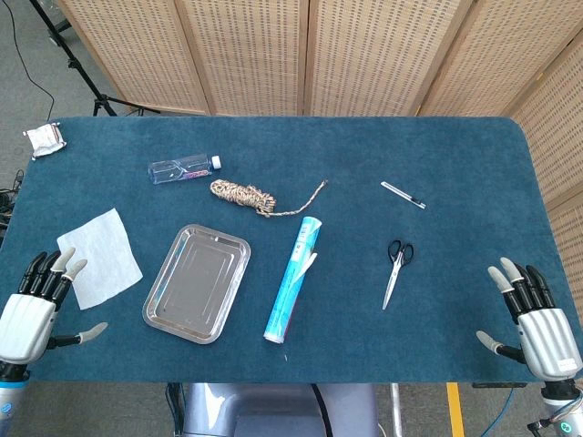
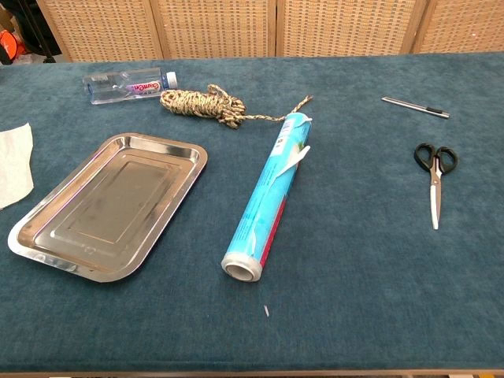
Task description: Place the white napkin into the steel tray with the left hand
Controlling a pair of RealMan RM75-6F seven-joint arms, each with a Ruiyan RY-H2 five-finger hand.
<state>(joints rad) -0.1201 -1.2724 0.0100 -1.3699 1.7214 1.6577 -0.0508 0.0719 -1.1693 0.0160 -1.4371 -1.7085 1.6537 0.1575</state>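
Nearest the robot, the left robot hand (image 1: 32, 309) hovers at the counter (image 1: 364, 173) edge with fingers spread and nothing in it; whether its fingertips touch the white napkin (image 1: 100, 257) I cannot tell. The right robot hand (image 1: 536, 319) hovers at the opposite near corner, likewise spread and holding nothing. Neither hand shows in the chest view.

The napkin lies flat just left of the steel tray (image 1: 155, 305), apart from it. It looks thin, soft and very light, so it will likely crumple and drape rather than lift stiffly; a pinch at the near corner or edge seems the sensible hold, since flat cloth-like paper gives little to grip from above. The tray is shallow and bare inside.

Counting outward: one napkin, one tray, one blue foil roll (image 1: 293, 282), one pair of scissors (image 1: 395, 269). Farther back are one coil of rope (image 1: 244, 195), one clear bottle (image 1: 182, 169), one pen (image 1: 403, 195), and one small crumpled packet (image 1: 46, 139) at the far left corner.
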